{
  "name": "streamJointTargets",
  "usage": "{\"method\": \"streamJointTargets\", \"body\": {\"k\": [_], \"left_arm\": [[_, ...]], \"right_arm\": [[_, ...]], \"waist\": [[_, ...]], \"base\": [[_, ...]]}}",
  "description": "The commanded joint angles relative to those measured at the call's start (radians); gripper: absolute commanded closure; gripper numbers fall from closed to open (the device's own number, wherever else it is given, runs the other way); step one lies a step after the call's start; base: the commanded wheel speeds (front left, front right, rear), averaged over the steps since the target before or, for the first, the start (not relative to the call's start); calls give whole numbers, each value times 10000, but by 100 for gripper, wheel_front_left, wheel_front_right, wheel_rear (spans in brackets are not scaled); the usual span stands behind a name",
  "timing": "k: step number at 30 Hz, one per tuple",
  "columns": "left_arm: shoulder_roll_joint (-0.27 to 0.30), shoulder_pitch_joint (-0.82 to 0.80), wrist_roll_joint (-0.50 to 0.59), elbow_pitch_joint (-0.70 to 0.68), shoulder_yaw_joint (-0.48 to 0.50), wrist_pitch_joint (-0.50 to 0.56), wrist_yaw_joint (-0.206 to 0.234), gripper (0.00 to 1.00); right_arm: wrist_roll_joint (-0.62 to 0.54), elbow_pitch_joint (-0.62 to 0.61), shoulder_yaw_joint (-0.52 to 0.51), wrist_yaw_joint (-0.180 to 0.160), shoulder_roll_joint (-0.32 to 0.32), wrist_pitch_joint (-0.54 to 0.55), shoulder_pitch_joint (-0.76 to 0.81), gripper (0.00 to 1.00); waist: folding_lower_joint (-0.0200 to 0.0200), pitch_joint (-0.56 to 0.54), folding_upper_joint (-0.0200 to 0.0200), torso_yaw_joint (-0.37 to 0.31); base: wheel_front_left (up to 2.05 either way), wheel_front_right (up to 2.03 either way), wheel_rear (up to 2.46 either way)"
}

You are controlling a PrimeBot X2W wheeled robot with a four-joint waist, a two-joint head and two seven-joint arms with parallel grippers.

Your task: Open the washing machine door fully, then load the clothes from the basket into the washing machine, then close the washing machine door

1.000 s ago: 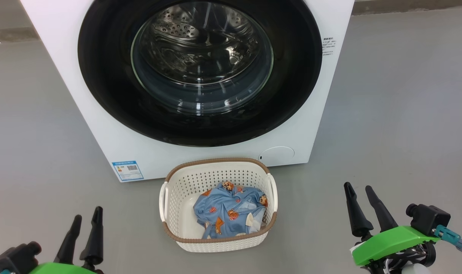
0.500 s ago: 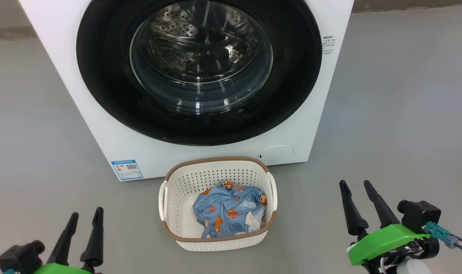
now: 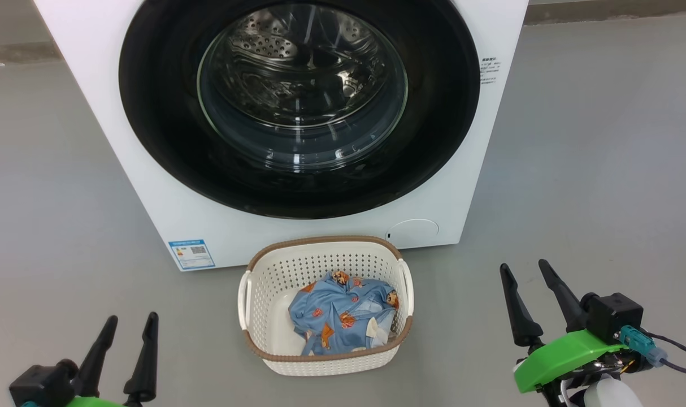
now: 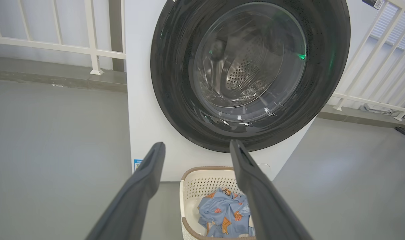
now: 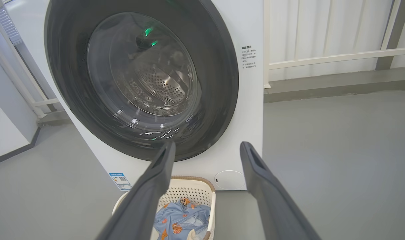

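- The washing machine door is shut flush against the machine's front, and both grippers are well short of it.
- The left gripper is at 7 o'clock in the head view. Its two dark fingers are spread apart with nothing between them, pointing toward 12 o'clock.
- The right gripper is at 5 o'clock in the head view. It is also spread wide and empty, and its fingers lean slightly toward 11 o'clock.
- In the left wrist view, the left gripper frames the lower rim of the door. The basket sits at 6 o'clock between its fingers.
- In the right wrist view, the right gripper frames the machine's lower front, with the basket at 7 o'clock.
- The basket stands on the floor between the two grippers and apart from both. It is just in front of the machine, at 6 o'clock from the door.
- The clothes lie crumpled inside the basket, toward its 4 o'clock side. White basket bottom shows bare at 8 o'clock.
- The washing machine has a steel drum that shows through the door's glass.
- A blue sticker is on the machine's front at 10 o'clock from the basket, and a round white flap is at 1 o'clock from it.
- A white railing runs behind the machine.
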Motion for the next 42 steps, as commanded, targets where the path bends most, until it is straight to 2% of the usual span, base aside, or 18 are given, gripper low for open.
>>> {"method": "streamJointTargets", "body": {"k": [1, 11, 30, 42], "left_arm": [[372, -529, 353, -141, 280, -152, -32, 0], [321, -576, 1530, 265, 592, -425, -40, 0], [-115, -730, 1679, 684, 1392, -425, -40, 0], [-179, -735, 1665, 805, 1342, -425, -40, 0]], "right_arm": [[-388, -202, 174, -12, -79, -156, -435, 0], [-1277, 288, -124, -13, -95, -425, -583, 0], [-1114, 362, -452, -13, -95, -425, -638, 0], [-1119, 407, -459, -13, -95, -425, -664, 0]], "waist": [[0, -14, 0, 11], [0, -67, 0, 15], [0, -52, 0, 70], [0, -59, 0, 82]], "base": [[0, 0, 0], [0, 0, 0], [0, 0, 0], [0, 0, 0]]}}
